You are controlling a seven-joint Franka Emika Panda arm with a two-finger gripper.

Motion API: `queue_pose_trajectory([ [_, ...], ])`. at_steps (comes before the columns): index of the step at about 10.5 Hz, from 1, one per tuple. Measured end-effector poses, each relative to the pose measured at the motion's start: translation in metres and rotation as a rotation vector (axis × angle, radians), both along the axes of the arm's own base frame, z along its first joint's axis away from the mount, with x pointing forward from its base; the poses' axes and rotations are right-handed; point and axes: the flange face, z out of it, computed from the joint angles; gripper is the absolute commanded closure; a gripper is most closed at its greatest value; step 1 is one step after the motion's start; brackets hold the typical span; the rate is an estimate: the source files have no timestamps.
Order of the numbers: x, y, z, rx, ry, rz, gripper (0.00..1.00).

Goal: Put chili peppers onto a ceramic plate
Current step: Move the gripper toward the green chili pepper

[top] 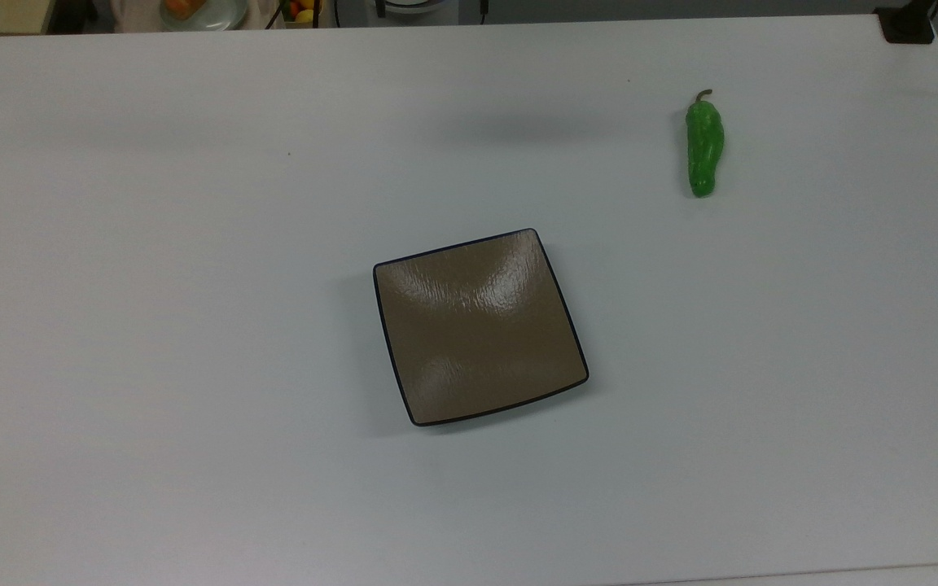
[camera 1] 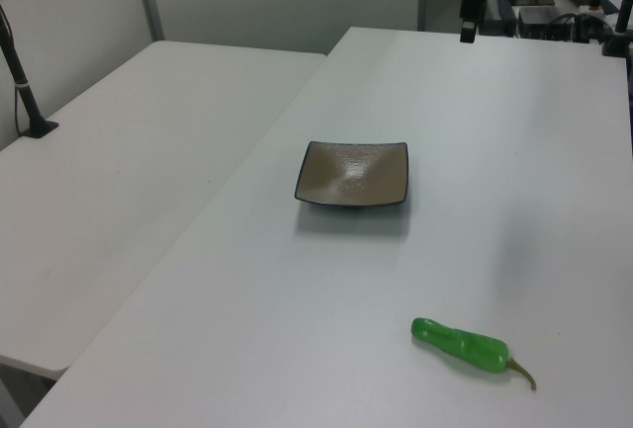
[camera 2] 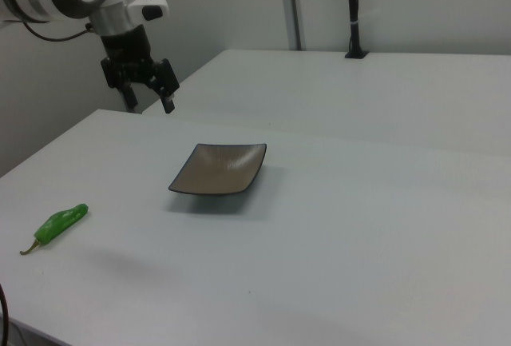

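A bright green wrinkled chili pepper (top: 704,145) lies on the white table at the top view's upper right, stem pointing to the far edge. It also shows near the front in the left view (camera 1: 462,345) and at the right view's left (camera 2: 61,222). The square taupe-brown ceramic plate (top: 479,327) with a thin dark rim sits bare at the table's middle (camera 1: 353,174) (camera 2: 219,169). My gripper (camera 2: 152,103) hangs open and holding nothing, high above the table's far left in the right view, well apart from both plate and pepper.
A second white table (camera 1: 119,161) adjoins this one. A black clamped post (camera 2: 352,10) stands on it, also seen at the left view's left (camera 1: 25,82). A black mount (top: 909,24) sits at the top view's upper right corner. Bowls with fruit (top: 200,10) lie beyond the far edge.
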Motion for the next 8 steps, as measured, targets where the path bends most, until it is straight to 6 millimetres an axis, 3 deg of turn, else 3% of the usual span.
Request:
queue_pose_trajectory([
  [8, 0.002, 0.014, -0.013, 0.014, 0.019, 0.032, 0.00],
])
